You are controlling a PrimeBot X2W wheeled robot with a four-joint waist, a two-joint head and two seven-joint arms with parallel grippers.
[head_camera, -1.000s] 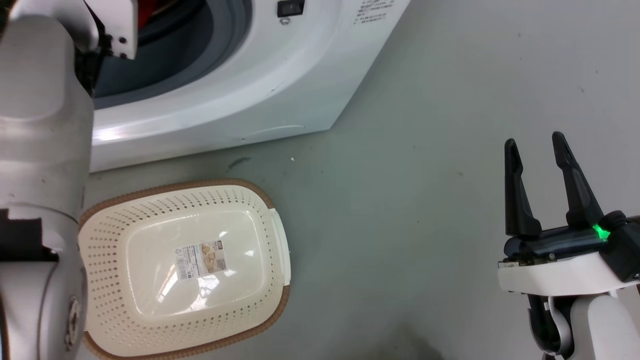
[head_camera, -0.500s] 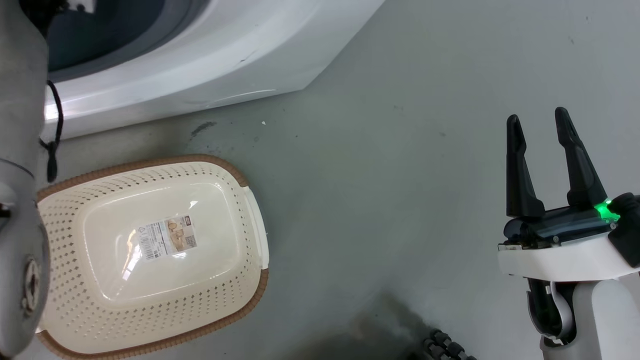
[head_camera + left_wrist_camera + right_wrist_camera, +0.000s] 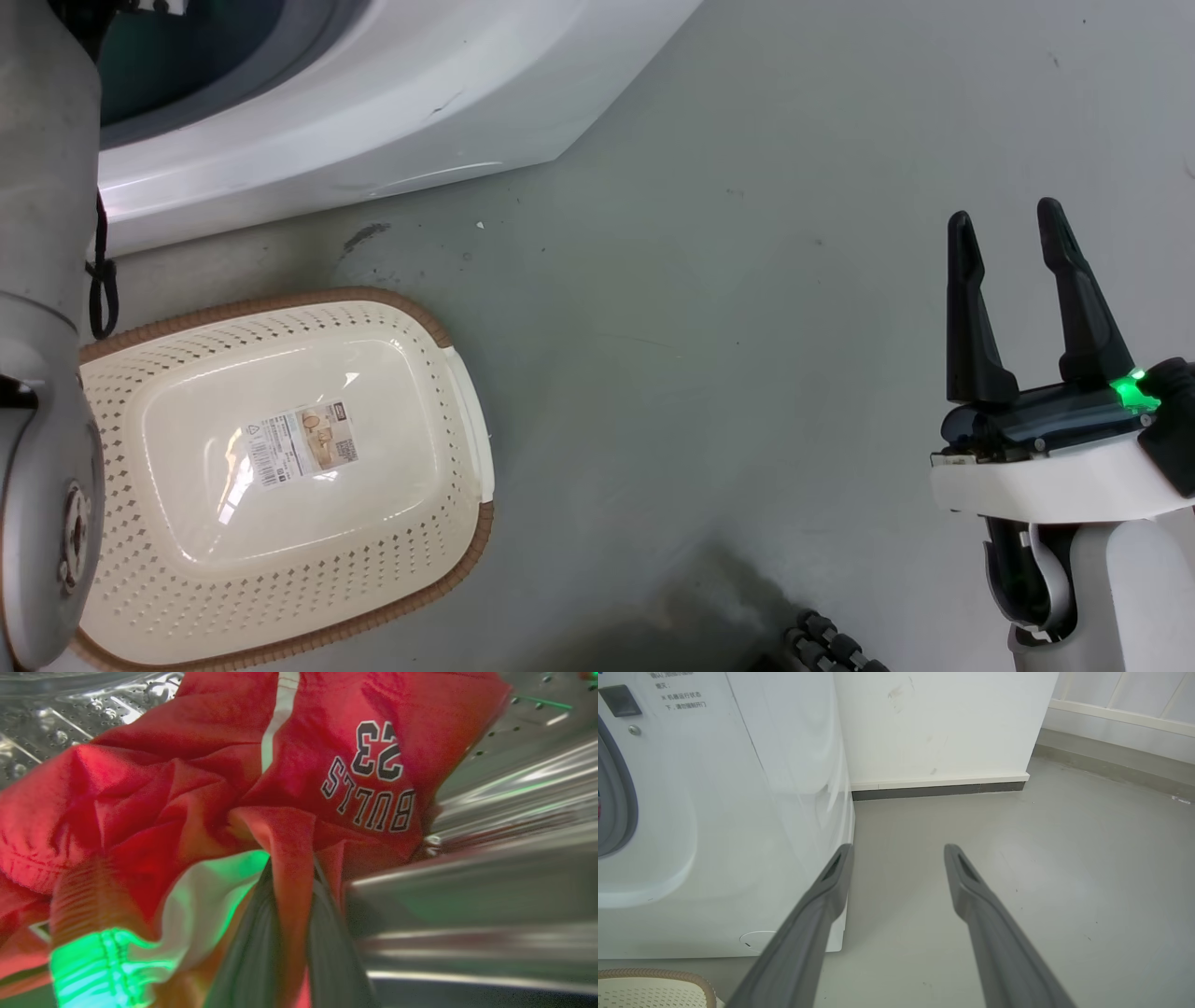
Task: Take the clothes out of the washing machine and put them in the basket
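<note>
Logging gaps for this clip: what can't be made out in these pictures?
- Left wrist view: fingertips of the left hand, buried in the clothes; folds hide how many garments.
- Head view: washing machine port, cut by the top edge and the left arm.
- Head view: basket left side, behind that arm.

The grey floor (image 3: 747, 327) is smooth and lightly scuffed. A cream basket (image 3: 411, 579) sits on it at eight o'clock, the white washing machine (image 3: 373, 121) at eleven, a dark smudge (image 3: 366, 233) between them.

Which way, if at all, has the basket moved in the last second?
No. The basket stays next to the same dark floor stain; the view shifted, so the camera moved.
</note>
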